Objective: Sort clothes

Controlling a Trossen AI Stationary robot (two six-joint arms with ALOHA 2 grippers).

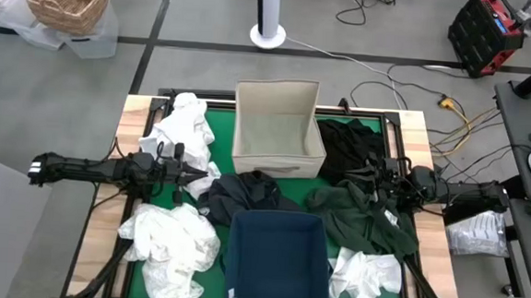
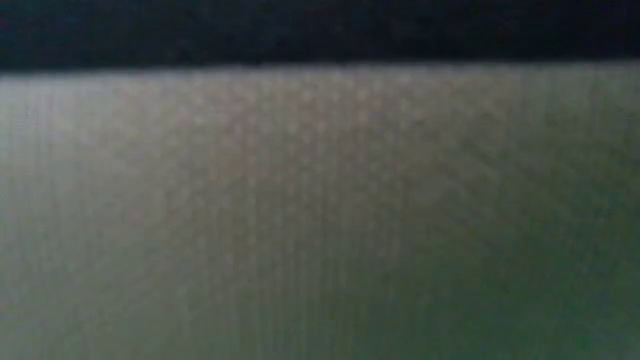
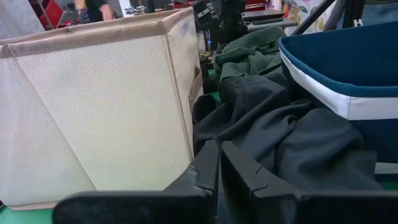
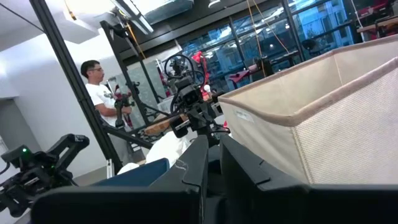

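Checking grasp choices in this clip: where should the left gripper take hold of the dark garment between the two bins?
Likely the raised fold of the dark garment, approached from the left: the left gripper sits shut beside it, and that ridge bunches up clear of the beige box and navy bin.

You have the open box [image 1: 279, 122] behind the bin [image 1: 275, 261], with clothes [image 1: 249, 192] between them. More garments lie left and right; both containers seem empty.

Table [image 1: 138, 113] with wood edges and a green mat [image 1: 221, 128]. On it: beige fabric box [image 1: 278, 131] at back centre, navy bin [image 1: 275, 261] at front centre. White clothes [image 1: 185, 130] back left, front left, front right; black clothes [image 1: 249, 192] between box and bin; dark olive clothes [image 1: 358, 215] right.
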